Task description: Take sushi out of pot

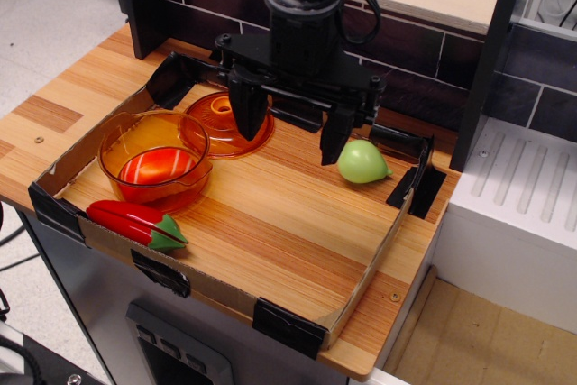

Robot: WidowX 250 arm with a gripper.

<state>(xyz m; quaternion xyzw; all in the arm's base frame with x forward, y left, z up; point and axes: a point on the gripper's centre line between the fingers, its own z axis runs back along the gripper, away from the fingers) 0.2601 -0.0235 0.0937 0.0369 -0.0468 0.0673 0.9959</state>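
The sushi (pixel 156 167), orange-red with white stripes, lies inside the transparent orange pot (pixel 122 129) at the left of the wooden table. My gripper (pixel 290 128) hangs over the middle back of the table, to the right of the pot and well apart from it. Its two black fingers (pixel 247 105) are spread wide and hold nothing.
A flat orange lid (pixel 216 116) with a centre knob lies behind the pot, partly behind the left finger. A red chili pepper (pixel 135 222) with green stem lies at the front left. A green pear-like fruit (pixel 362 161) sits by the right finger. A low cardboard wall (pixel 361 277) rims the table.
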